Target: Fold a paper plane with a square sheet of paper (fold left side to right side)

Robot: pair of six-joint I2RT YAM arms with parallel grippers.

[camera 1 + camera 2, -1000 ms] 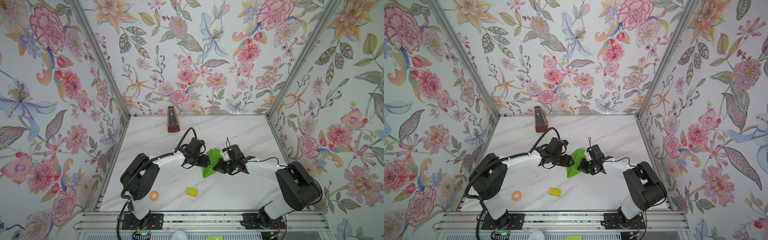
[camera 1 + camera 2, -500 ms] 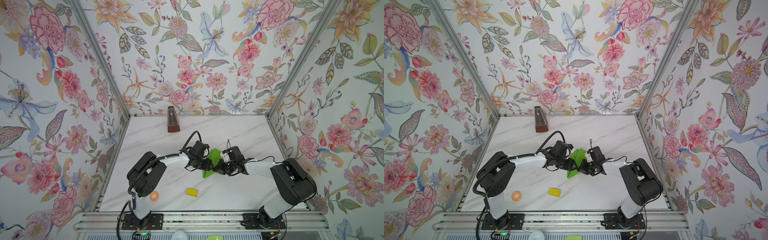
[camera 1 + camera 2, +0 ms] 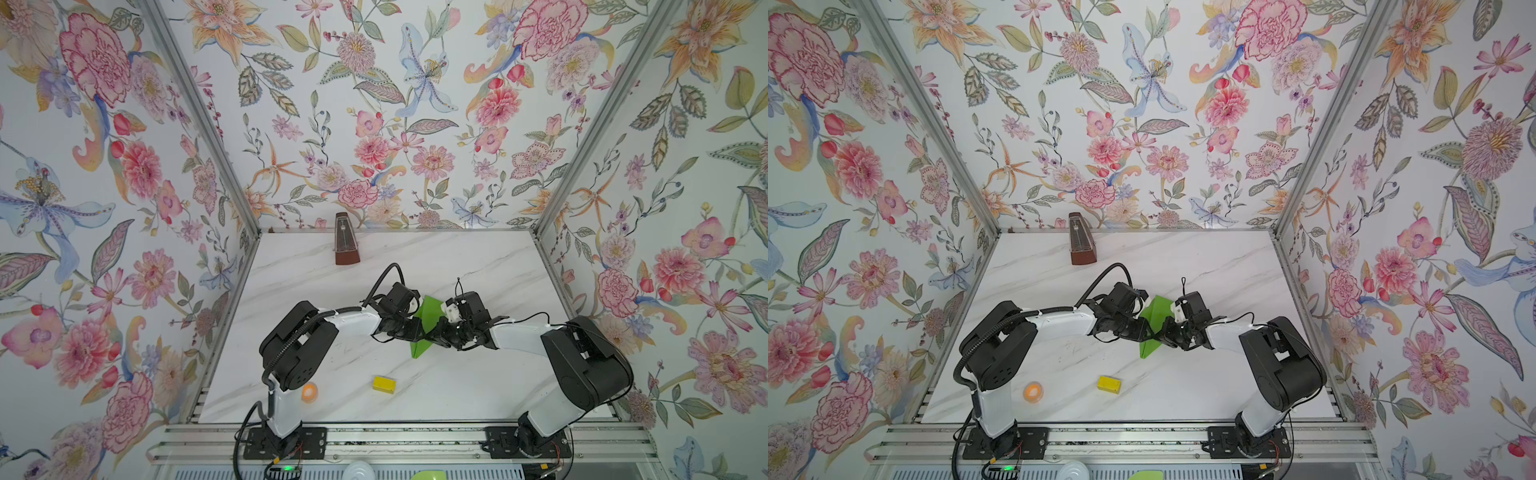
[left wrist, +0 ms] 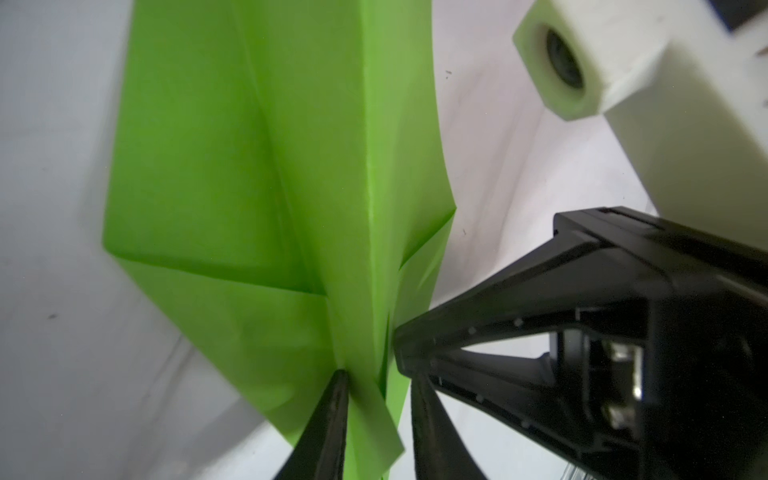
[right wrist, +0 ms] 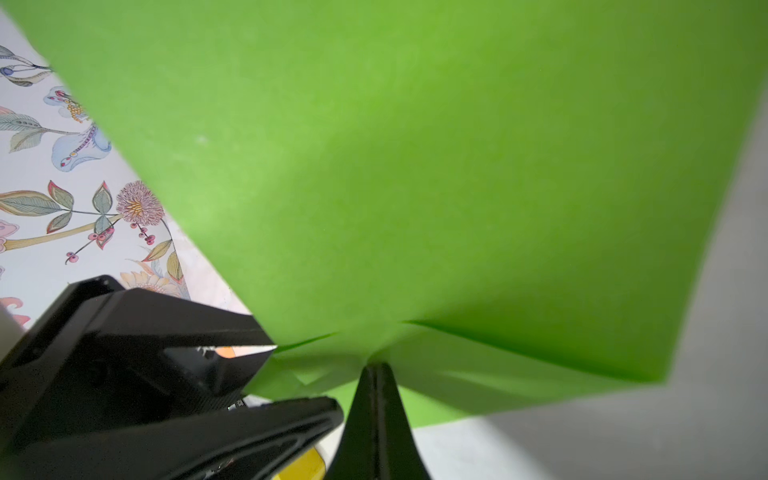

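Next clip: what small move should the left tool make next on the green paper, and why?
Probably close the left tool on the folded lime-green paper sheet. Its jaws straddle the raised fold with a gap showing, while the right tool is shut on the paper close by, so the sheet looks steadied for a second pinch.
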